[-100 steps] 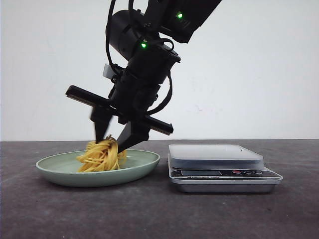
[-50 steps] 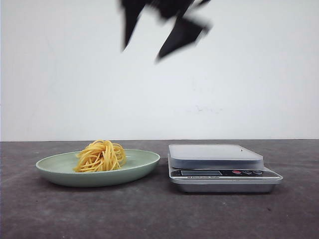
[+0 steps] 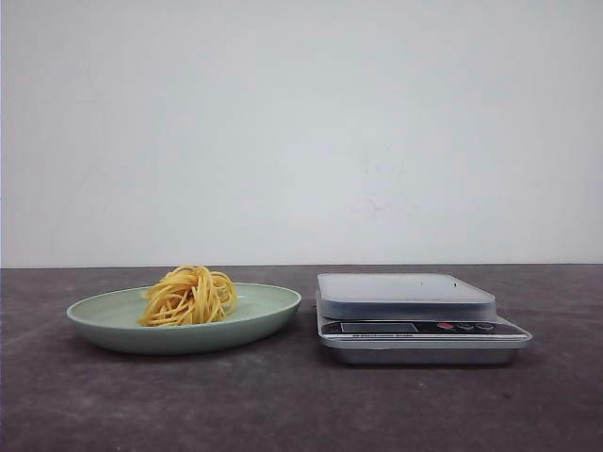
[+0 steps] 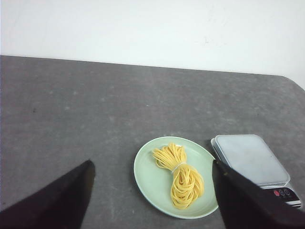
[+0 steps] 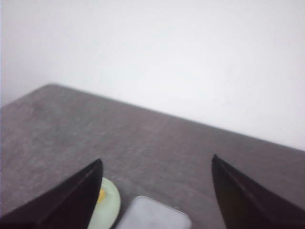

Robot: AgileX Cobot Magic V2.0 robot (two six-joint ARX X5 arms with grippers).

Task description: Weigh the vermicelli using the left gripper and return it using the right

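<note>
A bundle of yellow vermicelli lies on a pale green plate left of a silver kitchen scale with a bare platform. No gripper shows in the front view. In the left wrist view my left gripper is open and empty, high above the vermicelli, the plate and the scale. In the right wrist view my right gripper is open and empty, high above the table; the plate and the scale show between its fingers.
The table is dark grey, with a white wall behind it. The scale's display and buttons face the front.
A black gripper that was down at the vermicelli on the plate has let it go, risen and left the front view. The vermicelli stays on the plate.
</note>
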